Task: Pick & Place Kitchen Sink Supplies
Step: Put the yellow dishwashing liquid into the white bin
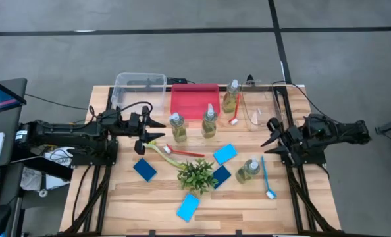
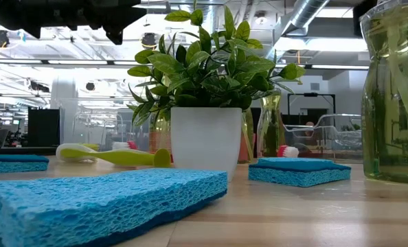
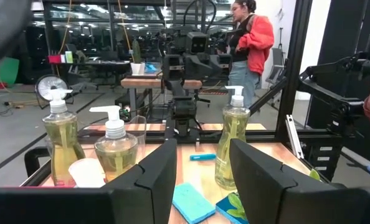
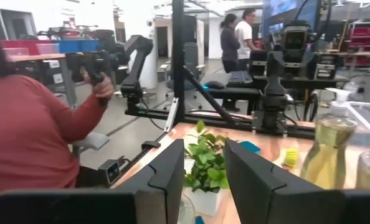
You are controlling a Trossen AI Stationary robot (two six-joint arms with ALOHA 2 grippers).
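Observation:
Three clear bottles of yellow-green liquid stand upright mid-table [image 1: 178, 126], [image 1: 209, 122], [image 1: 231, 97]; another [image 1: 248, 170] stands near the right. A red brush [image 1: 182, 153], a yellow-green brush [image 1: 157, 147] and a blue brush [image 1: 266, 178] lie flat. Light-blue sponges [image 1: 225, 154], [image 1: 188, 207] and dark-blue sponges [image 1: 144, 169], [image 1: 220, 176] lie flat around a potted plant [image 1: 197, 174]. My left gripper [image 1: 157, 131] hovers left of the bottles, level and open [image 3: 202, 168]. My right gripper [image 1: 269, 135] hovers at the right, level and open [image 4: 203, 168]. Neither touches anything.
A clear bin [image 1: 139, 89], a red bin [image 1: 195, 100] and another clear bin [image 1: 264, 105] stand along the far edge. A second red brush [image 1: 234, 113] lies by the right clear bin. People stand beyond the table [image 3: 253, 43], [image 4: 29, 137].

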